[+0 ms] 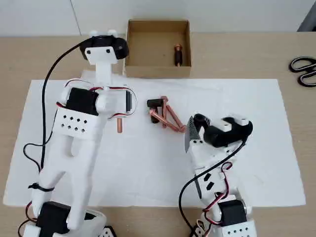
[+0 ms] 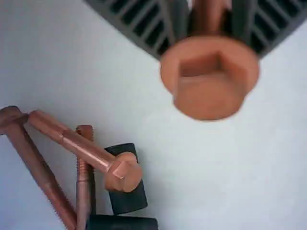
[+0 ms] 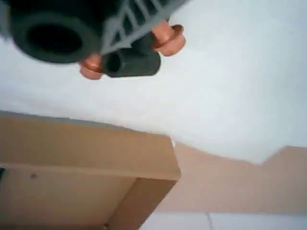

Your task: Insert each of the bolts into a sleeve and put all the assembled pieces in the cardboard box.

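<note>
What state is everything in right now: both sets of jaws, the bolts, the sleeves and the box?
Left gripper: jaws shut on the held bolt, no sleeve on it.
Right gripper: jaws shut on the held sleeve, bore empty.
Loose bolts: heaped on the paper, unsleeved.
Loose sleeves: lying in that heap, no bolt inserted.
Cardboard box: open, one assembled piece inside.

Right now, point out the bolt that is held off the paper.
The bolt clamped in the left arm's fingers, hanging upright. The other loose bolts lie crossed on the paper, and a sleeved bolt lies in the cardboard box.
</note>
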{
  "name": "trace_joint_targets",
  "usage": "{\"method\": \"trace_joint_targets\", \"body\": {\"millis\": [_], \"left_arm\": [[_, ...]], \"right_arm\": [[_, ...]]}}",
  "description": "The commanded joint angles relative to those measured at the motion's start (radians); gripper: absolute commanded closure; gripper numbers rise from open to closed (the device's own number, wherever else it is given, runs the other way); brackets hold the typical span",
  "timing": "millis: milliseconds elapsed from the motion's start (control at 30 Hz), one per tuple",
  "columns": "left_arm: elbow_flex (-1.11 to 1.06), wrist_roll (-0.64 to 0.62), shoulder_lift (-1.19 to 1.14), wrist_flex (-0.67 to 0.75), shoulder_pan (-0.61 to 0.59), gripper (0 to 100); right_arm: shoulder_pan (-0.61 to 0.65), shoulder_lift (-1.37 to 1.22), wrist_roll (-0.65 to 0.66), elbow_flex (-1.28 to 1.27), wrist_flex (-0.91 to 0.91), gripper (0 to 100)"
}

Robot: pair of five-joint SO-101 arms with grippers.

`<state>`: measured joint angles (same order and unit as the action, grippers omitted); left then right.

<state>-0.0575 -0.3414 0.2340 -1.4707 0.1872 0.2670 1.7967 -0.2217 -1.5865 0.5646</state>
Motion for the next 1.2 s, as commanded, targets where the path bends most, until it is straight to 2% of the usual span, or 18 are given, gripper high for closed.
{"method": "trace_joint_targets", "body": {"millis": [0,133,233,400,467,600,767,867,1000,1100,1167], "left_arm": [[0.005,-0.021,0.043,0.026,0.008,99],[0.004,-0.023,0.043,0.025,0.015,99],[0.004,-0.023,0.043,0.028,0.052,99],[0.004,-0.021,0.043,0.08,0.121,99],[0.004,-0.021,0.043,0.133,0.127,99],[0.004,-0.029,0.043,0.252,0.133,99],[-0.045,-0.1,0.054,0.364,0.232,99],[-0.042,-0.1,0.123,0.371,0.267,99],[-0.068,-0.097,0.327,0.348,0.265,99],[-0.171,-0.063,0.437,0.342,0.265,99],[-0.282,-0.061,0.491,0.387,0.261,99]], "right_arm": [[0.004,0.019,-0.106,0.003,-0.027,99.5],[0.005,0.019,-0.149,-0.005,-0.021,99.5],[0.005,0.019,-0.133,-0.017,-0.045,99.5],[0.085,0.019,0.118,-0.037,-0.056,99.5],[0.102,0.019,0.173,-0.041,-0.058,99.5],[0.102,0.019,0.18,-0.043,-0.058,99.5],[0.102,0.019,0.178,-0.043,-0.056,99.5],[0.102,0.019,0.178,-0.052,-0.056,99.5],[0.102,0.019,0.178,-0.095,-0.058,99.5],[0.104,0.019,0.178,-0.097,-0.059,99.5],[0.105,0.019,0.178,-0.097,-0.076,99.5]]}}
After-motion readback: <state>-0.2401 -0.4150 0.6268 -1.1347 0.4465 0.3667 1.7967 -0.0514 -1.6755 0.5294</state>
